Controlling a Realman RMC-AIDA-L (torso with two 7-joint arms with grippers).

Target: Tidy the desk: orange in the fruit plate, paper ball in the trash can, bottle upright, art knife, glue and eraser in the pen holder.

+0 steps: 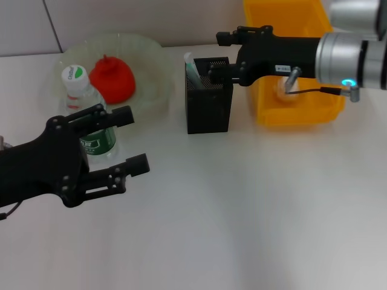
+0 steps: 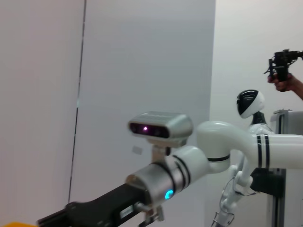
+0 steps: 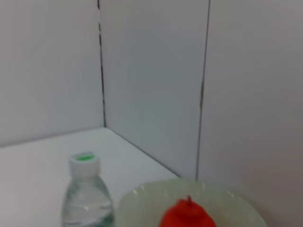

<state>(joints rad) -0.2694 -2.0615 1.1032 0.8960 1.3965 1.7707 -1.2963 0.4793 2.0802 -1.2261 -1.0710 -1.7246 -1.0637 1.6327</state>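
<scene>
Left gripper (image 1: 124, 140) is held wide open beside the upright bottle (image 1: 84, 103).
Bottle label is partly hidden; right gripper (image 1: 216, 55) fingers over the pen holder (image 1: 208, 96) are open.

Right arm (image 2: 222, 146) reaching across grey wall panels (image 2: 142, 71), wrist camera (image 2: 158, 126) on top, glowing ring light (image 2: 169, 194), second robot (image 2: 249, 103) behind
</scene>
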